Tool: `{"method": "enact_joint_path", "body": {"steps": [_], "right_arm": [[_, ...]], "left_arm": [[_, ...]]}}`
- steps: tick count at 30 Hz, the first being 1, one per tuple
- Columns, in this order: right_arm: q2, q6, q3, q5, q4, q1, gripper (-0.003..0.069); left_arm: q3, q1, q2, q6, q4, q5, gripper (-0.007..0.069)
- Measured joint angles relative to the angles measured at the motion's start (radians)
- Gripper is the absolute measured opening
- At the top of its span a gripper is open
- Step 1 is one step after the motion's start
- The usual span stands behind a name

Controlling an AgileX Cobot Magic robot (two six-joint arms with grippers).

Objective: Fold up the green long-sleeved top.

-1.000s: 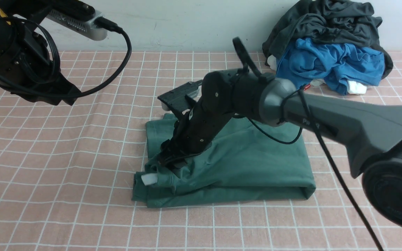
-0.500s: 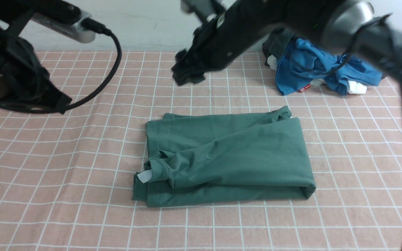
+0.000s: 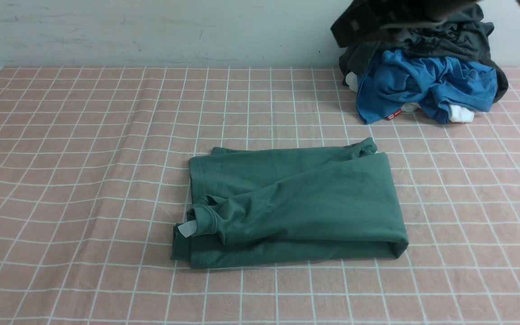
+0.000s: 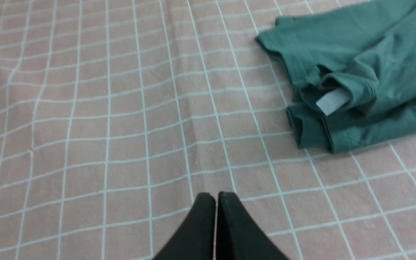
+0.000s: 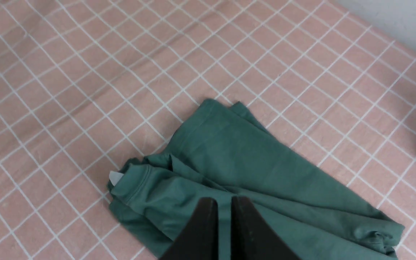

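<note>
A: Where do we find the green long-sleeved top just now?

B: We see it lying folded into a rough rectangle near the middle of the bench, flat on the pink cloth with the white grid. Its white neck tag pokes out at the corner towards eight o'clock in the front view, beside the ribbed collar, and a bunched cuff sits at the corner towards one o'clock.

A: And our claws?

B: Neither one touches the top. In the left wrist view we see the left claw with its two black fingers pressed together, nothing between them, hanging above bare cloth; the tagged corner of the top lies off towards two o'clock of it in that picture. In the right wrist view the right claw hangs above the top, its fingers nearly together with only a thin slit between them and no fabric pinched.

A: What else shares the bench with us?

B: At the far corner, about one o'clock from the top and well apart from it, we see a heap against the wall: a bright blue garment in front, with a dark charcoal-grey garment draped over and behind it.
</note>
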Motion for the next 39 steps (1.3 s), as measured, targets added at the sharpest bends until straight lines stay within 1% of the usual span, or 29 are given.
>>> {"method": "enact_joint_path", "body": {"steps": [1,2,4,6,7,11,15,20,24,39], "right_arm": [[-0.043,-0.002,0.051,-0.048,0.004,0.0,0.0014],[-0.054,-0.002,0.064,-0.057,0.004,0.0,0.001],[-0.182,-0.018,0.222,-0.178,0.021,0.0,-0.0007],[-0.269,-0.034,0.325,-0.258,0.037,0.0,-0.0011],[-0.345,-0.047,0.41,-0.329,0.048,0.0,-0.0011],[-0.541,-0.073,0.612,-0.496,0.059,0.0,-0.0013],[-0.67,-0.077,0.721,-0.572,0.054,0.0,-0.0013],[-0.773,-0.084,0.768,-0.58,0.019,0.0,-0.0013],[-0.805,-0.084,0.773,-0.57,0.009,0.0,-0.0014],[-0.807,-0.073,0.776,-0.551,0.009,0.0,-0.0014]], "left_arm": [[0.04,0.0,-0.064,-0.006,0.012,-0.024,-0.0003],[0.04,0.0,-0.076,-0.006,0.013,-0.027,-0.0003],[0.097,0.0,-0.206,-0.011,0.033,-0.076,-0.0003],[0.12,0.0,-0.276,-0.006,0.036,-0.104,-0.0003],[0.125,0.0,-0.301,-0.006,0.037,-0.115,-0.0003],[0.127,0.0,-0.314,-0.006,0.037,-0.13,-0.0003],[0.127,0.0,-0.314,-0.006,0.037,-0.13,-0.0003],[0.129,0.0,-0.315,-0.006,0.037,-0.13,-0.0003],[0.131,0.0,-0.315,-0.006,0.037,-0.13,-0.0003],[0.134,0.0,-0.315,-0.006,0.037,-0.13,-0.0003]]}}
